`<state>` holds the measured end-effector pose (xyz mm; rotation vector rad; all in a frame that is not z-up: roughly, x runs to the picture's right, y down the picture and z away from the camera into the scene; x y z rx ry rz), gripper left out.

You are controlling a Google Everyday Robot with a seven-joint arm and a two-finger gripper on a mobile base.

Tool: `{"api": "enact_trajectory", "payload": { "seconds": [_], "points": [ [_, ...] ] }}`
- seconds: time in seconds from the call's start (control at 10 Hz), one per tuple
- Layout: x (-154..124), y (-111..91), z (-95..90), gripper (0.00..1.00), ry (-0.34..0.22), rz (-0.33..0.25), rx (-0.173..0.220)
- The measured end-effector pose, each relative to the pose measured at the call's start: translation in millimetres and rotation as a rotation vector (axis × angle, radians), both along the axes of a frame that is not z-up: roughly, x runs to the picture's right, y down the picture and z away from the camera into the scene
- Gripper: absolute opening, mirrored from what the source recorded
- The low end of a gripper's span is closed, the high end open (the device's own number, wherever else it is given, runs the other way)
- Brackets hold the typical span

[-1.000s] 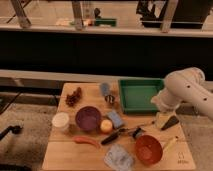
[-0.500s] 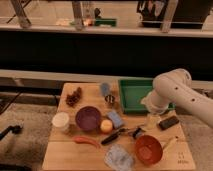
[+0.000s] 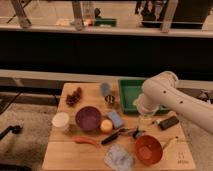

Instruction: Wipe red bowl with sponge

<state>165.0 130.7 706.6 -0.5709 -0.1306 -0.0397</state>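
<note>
One broad light wooden table carries everything, and nothing lying on it has shifted over the last second. Only the bulky white robot arm has changed. It has swung leftward from the table's right edge, and its elbow now covers the right part of the shallow green plastic tray.

The round red bowl sits at the near right of the table, uncovered and untouched. The rectangular blue sponge lies left of centre, just beside a small orange ball and near a round purple bowl.

The gripper hangs well above the table between the tray and the red bowl. It is to the right of the sponge and apart from it, and whether it is open or closed cannot be told.

Judging by the leftward travel, the reach for the sponge looks to be under way. The sponge is not yet picked up, and wiping has not begun.
</note>
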Motion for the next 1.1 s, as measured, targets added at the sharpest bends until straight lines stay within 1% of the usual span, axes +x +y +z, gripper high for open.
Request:
{"api": "enact_trajectory", "payload": {
  "seconds": [0.3,0.5,0.7,0.9,1.1],
  "points": [
    [-13,9,9.6,0.8,-0.006,0.005,0.001],
    [-27,15,14.3,0.8,-0.026,0.004,0.003],
    [-50,16,14.5,0.8,-0.067,-0.02,0.015],
    [-62,14,14.6,0.8,-0.087,-0.041,0.028],
    [-77,15,19.4,0.8,-0.104,-0.055,0.032]
  ]
}}
